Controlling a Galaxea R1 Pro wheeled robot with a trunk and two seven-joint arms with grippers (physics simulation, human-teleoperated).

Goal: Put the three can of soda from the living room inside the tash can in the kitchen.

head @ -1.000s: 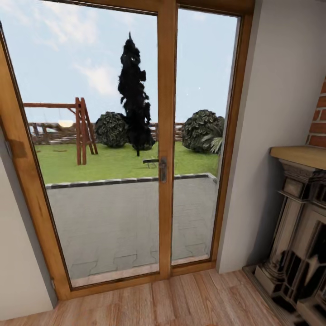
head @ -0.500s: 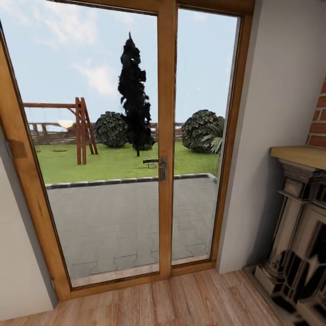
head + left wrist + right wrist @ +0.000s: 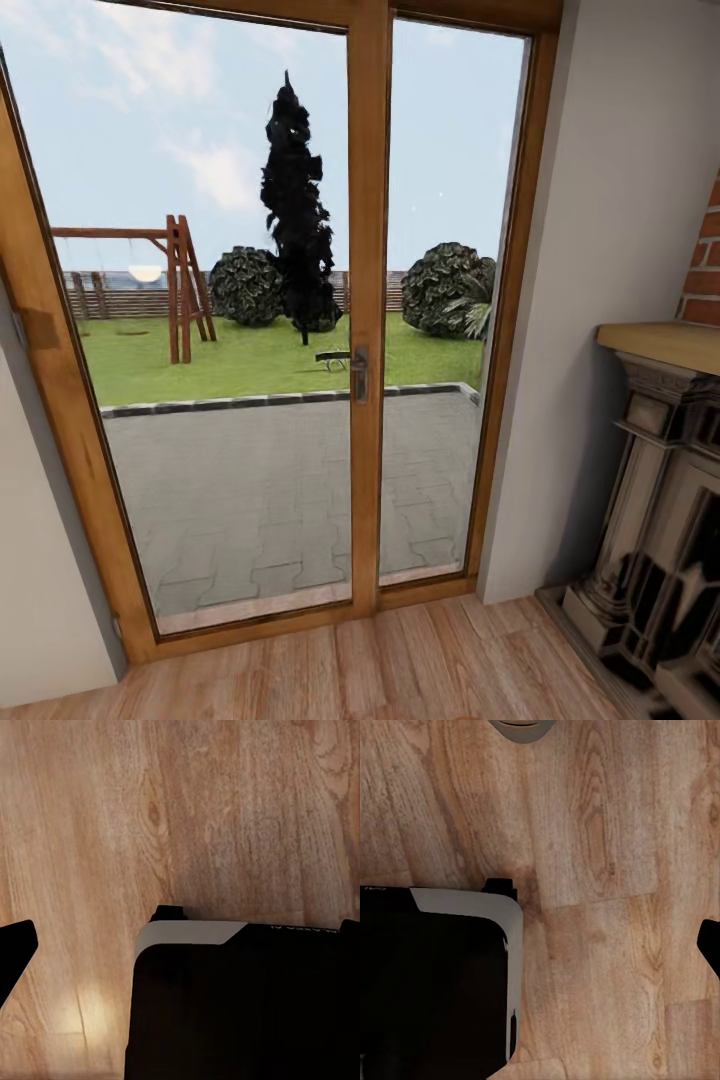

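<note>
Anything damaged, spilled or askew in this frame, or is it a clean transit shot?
Nothing stands out. The glazed wooden door is shut and intact, the fireplace surround stands straight, and the wood floor shows no spill in the head or wrist views.

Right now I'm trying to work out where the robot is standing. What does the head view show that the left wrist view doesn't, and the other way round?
The head view alone has the glazed wooden door with its handle, the paved terrace, lawn, swing frame and dark tree outside, a white wall and a fireplace surround at the right. The left wrist view alone has the robot's black base with a grey edge seen from above, and a dark finger tip. Both show the wood plank floor.
</note>
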